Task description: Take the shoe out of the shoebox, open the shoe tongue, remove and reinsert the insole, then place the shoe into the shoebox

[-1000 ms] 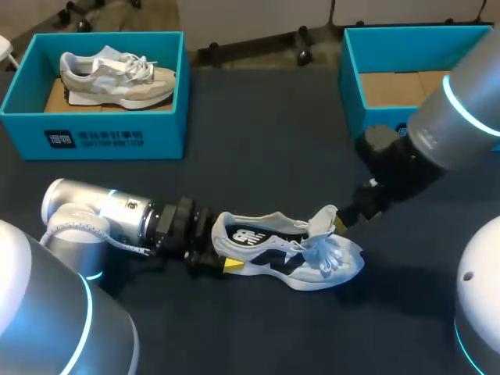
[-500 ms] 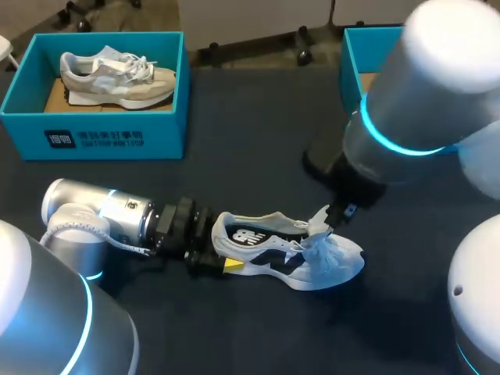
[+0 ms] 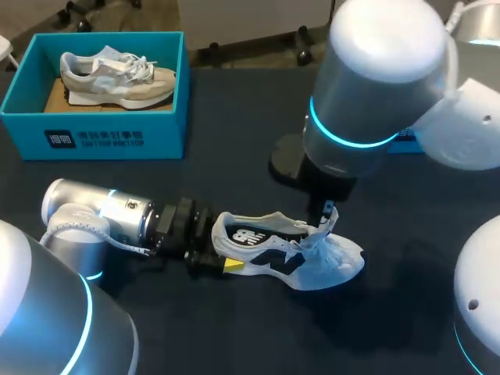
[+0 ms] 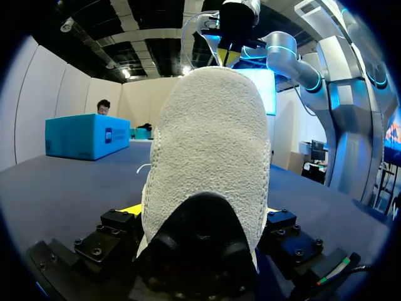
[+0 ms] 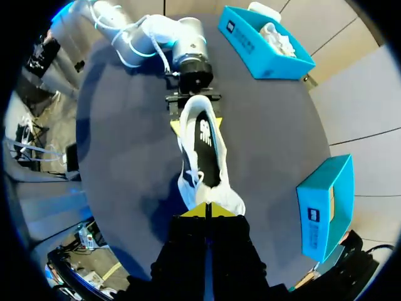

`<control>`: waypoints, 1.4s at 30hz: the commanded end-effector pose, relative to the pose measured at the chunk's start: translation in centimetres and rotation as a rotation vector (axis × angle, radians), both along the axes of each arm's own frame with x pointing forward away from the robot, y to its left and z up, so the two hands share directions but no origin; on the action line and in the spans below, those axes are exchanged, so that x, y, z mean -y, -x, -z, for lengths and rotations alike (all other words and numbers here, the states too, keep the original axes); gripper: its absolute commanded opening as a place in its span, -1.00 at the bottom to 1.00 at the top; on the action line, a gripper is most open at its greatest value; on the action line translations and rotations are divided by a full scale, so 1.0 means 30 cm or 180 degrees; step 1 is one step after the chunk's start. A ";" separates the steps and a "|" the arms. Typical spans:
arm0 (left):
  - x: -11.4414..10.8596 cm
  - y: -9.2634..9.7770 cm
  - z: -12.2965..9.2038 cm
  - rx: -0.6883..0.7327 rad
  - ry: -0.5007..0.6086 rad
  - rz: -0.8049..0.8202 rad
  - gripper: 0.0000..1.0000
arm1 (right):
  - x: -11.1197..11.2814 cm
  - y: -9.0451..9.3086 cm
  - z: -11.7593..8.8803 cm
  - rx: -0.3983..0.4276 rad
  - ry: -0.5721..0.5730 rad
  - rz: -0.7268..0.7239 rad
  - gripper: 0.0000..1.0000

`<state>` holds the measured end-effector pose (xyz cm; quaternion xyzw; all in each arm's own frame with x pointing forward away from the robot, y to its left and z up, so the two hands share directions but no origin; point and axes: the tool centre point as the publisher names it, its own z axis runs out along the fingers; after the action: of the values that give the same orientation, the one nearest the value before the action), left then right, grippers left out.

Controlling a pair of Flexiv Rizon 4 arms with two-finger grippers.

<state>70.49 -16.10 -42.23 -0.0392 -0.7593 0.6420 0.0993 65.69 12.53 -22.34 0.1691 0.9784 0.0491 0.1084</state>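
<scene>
Yellow tips of the right tool [image 5: 207, 210] are pressed together just above the front of the shoe [image 5: 203, 144]. In the head view the pale tongue [image 3: 328, 223] stands upright and runs straight up to them, so I judge the tool clenched on the tongue, though the cloth between the tips is hidden. The left tool [image 4: 200, 213] lies low on the tabletop [image 3: 234, 141] at the other end of the shoe. It is clamped on the heel, with a yellow tip showing on each side of the heel in its own wrist view.

The shoe rests on its sole on the dark tabletop between the two arms, heel toward the left arm and toe toward the right. Its laces lie loose over the toe. The black insole [image 3: 254, 237] with its white mark lies flat inside the shoe.

Beside the right arm's reach stands an open blue shoebox [image 5: 322, 207], which from the right wrist view seems to hold no shoe. At the far left corner a second blue box [image 3: 94, 133] holds a beige shoe [image 3: 117, 74], well apart from the work.

As I judge it, the first step is done and the tongue is being opened. Removing and refitting the insole, then boxing the shoe, remain.
</scene>
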 end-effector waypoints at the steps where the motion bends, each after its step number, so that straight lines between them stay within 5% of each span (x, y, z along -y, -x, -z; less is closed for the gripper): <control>1: 0.004 -0.001 0.009 0.0000 0.0003 -0.0001 -1.00 | -0.094 -0.011 0.054 -0.0028 0.0103 -0.0138 -1.00; 15: 0.004 -0.001 0.009 0.0000 0.0003 -0.0001 -1.00 | -0.108 -0.010 0.062 -0.0019 0.0090 -0.0220 -1.00; 28: 0.004 -0.001 0.009 0.0000 0.0003 -0.0001 -1.00 | -0.293 -0.081 0.215 -0.0013 0.0239 -0.0427 -1.00; 42: 0.004 -0.001 0.009 0.0000 0.0003 -0.0001 -1.00 | -0.348 -0.157 0.380 -0.0091 0.0171 -0.0621 -1.00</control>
<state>70.48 -16.11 -42.22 -0.0392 -0.7592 0.6420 0.0994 69.67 21.73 -31.54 0.0712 0.9921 0.0370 0.0962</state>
